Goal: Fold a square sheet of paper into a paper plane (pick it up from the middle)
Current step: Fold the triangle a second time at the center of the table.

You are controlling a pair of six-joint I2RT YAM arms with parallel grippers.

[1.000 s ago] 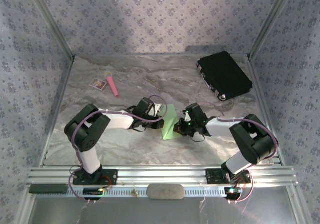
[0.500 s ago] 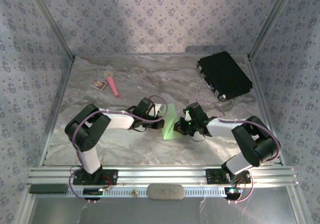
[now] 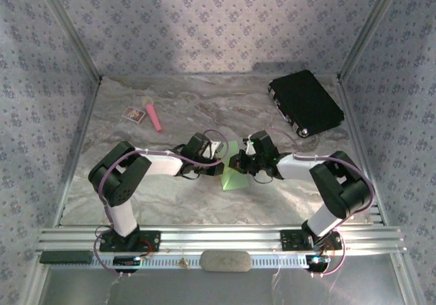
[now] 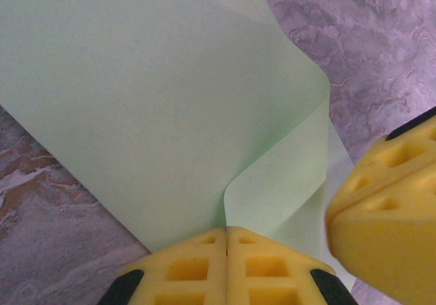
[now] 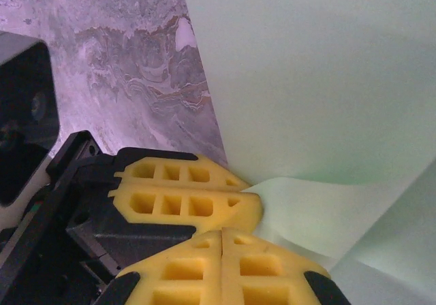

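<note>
I work in a laboratory robot cell, not a home or a shop. Evidence:

My left arm (image 3: 126, 175) and right arm (image 3: 340, 186) are bolted to an aluminium rail (image 3: 218, 240) at the near edge of the table (image 3: 204, 107). A bare aluminium post (image 3: 68, 29) frames a rear corner, and a cable (image 3: 99, 182) runs exposed along my left arm.

The walls (image 3: 204, 19) are flat panels in one repeating print. They box the table in on three sides, and its top carries a marble print.

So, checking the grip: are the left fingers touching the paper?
Touching: the left wrist view shows the shut left fingers pinching a fold of the paper.
</note>
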